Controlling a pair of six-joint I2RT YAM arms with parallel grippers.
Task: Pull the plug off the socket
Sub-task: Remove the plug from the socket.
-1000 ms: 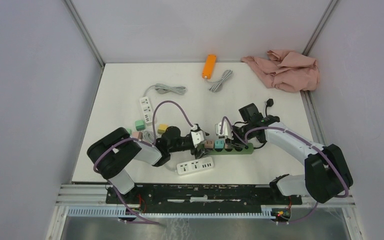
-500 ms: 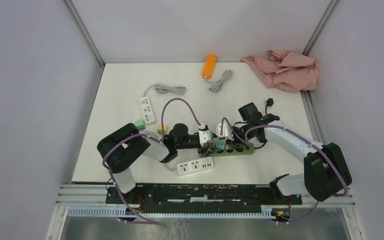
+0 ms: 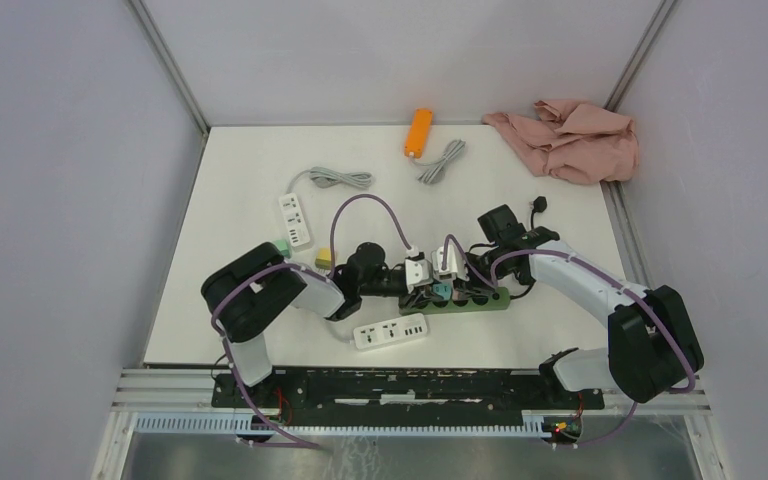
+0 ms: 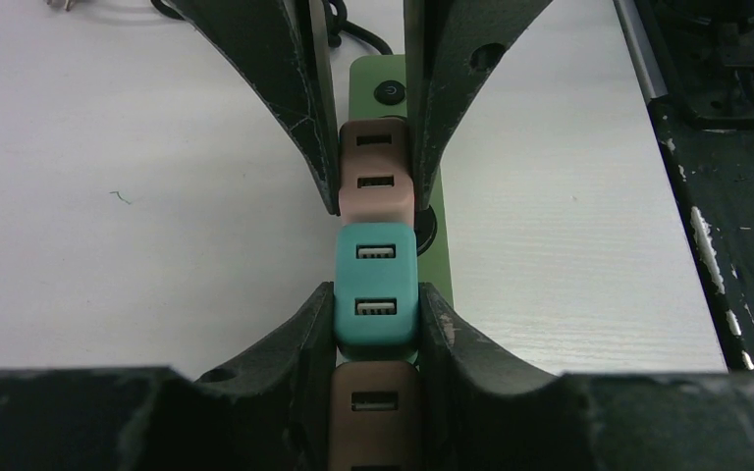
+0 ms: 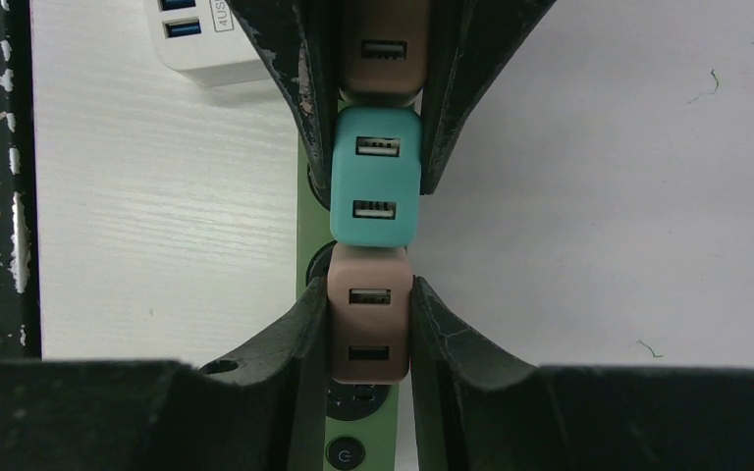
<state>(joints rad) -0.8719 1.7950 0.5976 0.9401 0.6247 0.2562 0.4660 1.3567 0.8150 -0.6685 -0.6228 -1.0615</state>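
While a white power strip [image 3: 295, 218] with a coiled grey cord lies on the left part of the table [image 3: 250, 180], a second white strip [image 3: 391, 331] sits nearer the arm bases, just in front of the left arm's wrist. To its right the green power strip [image 3: 475, 300] lies crosswise, and both arms reach down onto it side by side.

Three plugs stand in a row in the green strip's sockets, touching end to end. The left gripper [image 4: 376, 314] is clamped tight, its fingertips [image 4: 314, 324] pressing both sides of the teal plug [image 4: 376, 265] in the middle of the row. A brown plug [image 4: 373, 412] sits further back between the same fingers.

On the teal plug's other side, the right gripper [image 5: 368, 289] is closed hard on the pink-brown plug [image 5: 368, 334], a finger against each flank. That plug stands with an empty socket between it and the strip's round power button [image 5: 345, 453].

Far back lie an orange strip [image 3: 418, 132] and, in the right corner, a crumpled pink cloth [image 3: 570, 138].
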